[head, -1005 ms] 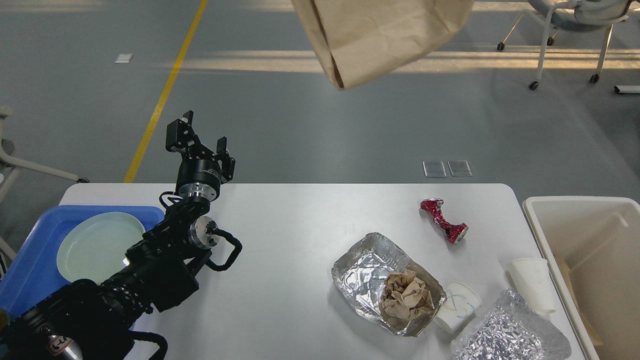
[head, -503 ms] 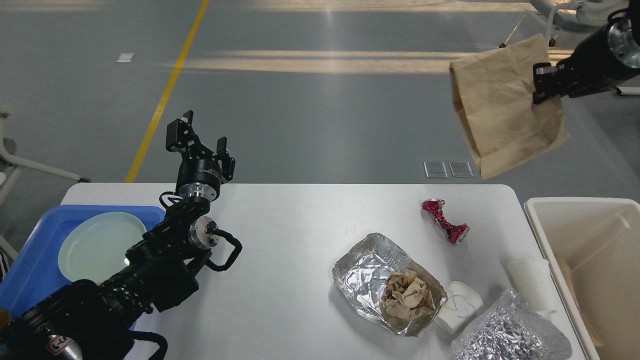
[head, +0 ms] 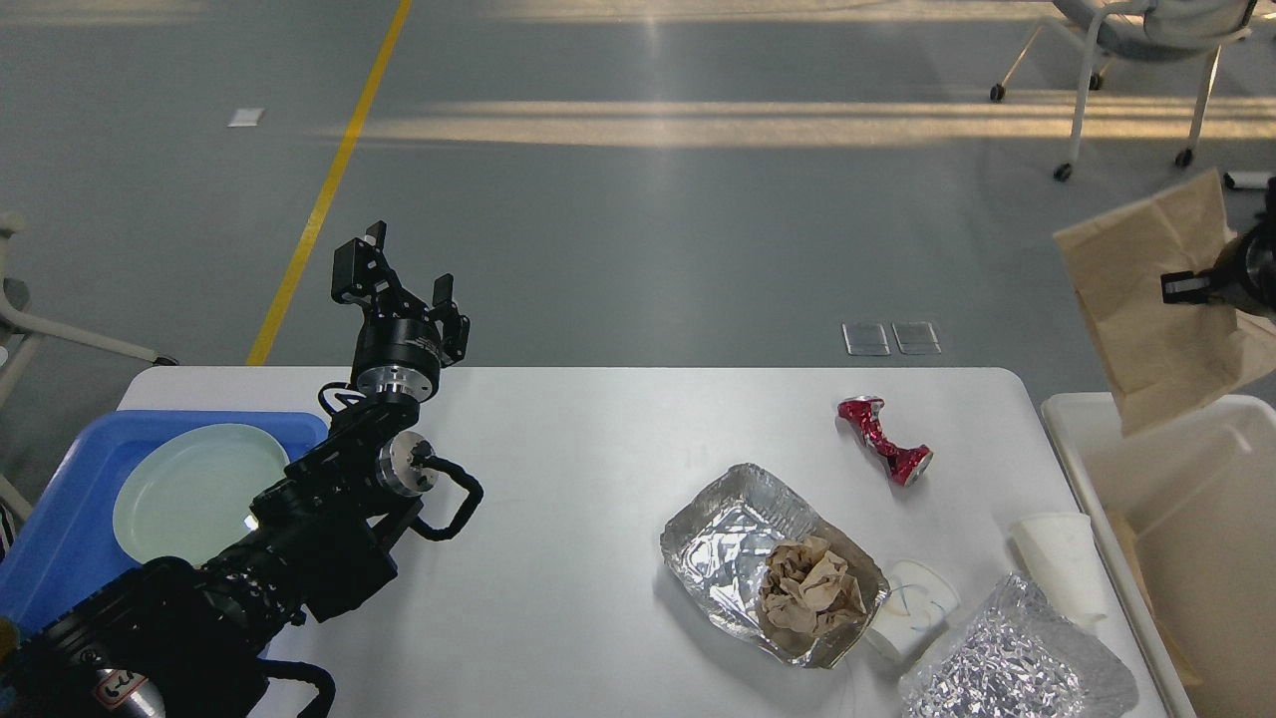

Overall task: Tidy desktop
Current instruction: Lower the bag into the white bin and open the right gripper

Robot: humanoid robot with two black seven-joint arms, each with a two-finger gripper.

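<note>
- While your right gripper (head: 1188, 286) pinches a creased brown paper bag (head: 1156, 309) at the frame's right edge, the bag hangs in the air above the far edge of the off-white rectangular plastic bin (head: 1186, 519), its lower edge overlapping the bin's rim.
- Your left gripper (head: 395, 281) is raised over the far left edge of the large matte white desktop (head: 578, 499), fingers spread and holding nothing.
- Beneath that arm, a pale green round plate (head: 189, 489) lies in the blue plastic tray (head: 60, 519) at the desktop's left end.
- On the desktop's right half, a crushed red drinks can (head: 885, 440) lies alone near the far edge.
- Nearer you, a crumpled foil tray (head: 718, 543) holds a wad of brown paper (head: 809, 588).
- Just beside it lies a tipped white paper cup (head: 915, 610); a second white cup (head: 1062, 563) lies on its side near the bin, and a crinkled foil sheet (head: 1017, 668) lies at the near right corner.
</note>
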